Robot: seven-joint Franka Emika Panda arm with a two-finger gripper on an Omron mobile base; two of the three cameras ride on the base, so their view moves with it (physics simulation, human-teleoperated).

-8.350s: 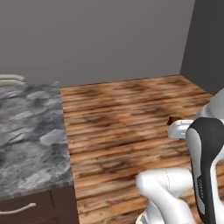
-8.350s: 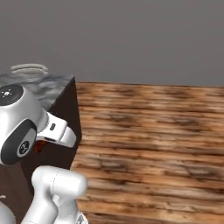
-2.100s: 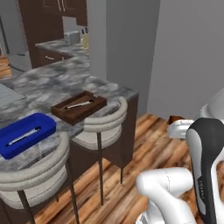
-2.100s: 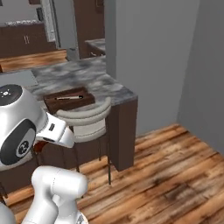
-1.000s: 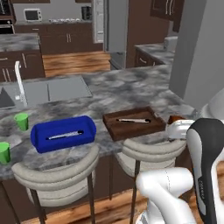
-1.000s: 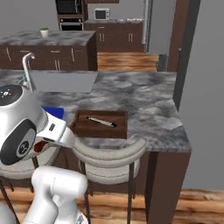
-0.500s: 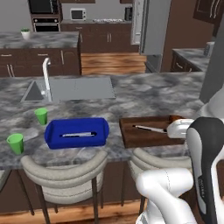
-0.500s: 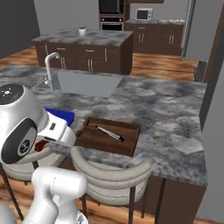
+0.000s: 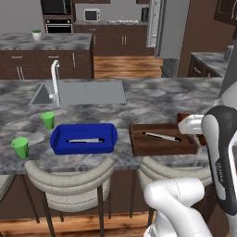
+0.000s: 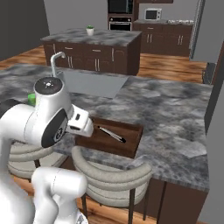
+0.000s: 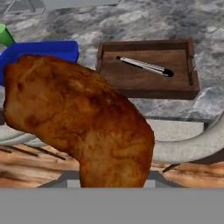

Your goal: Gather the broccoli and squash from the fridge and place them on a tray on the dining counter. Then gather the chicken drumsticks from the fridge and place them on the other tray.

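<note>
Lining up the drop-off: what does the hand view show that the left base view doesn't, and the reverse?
Hand view alone: a chicken drumstick held close to the camera, the gripper shut on it.
Left base view alone: the sink's faucet, the second green cup, and the fridge beyond.
Both: the blue tray and the wooden tray, each holding a utensil, on the dining counter.
</note>
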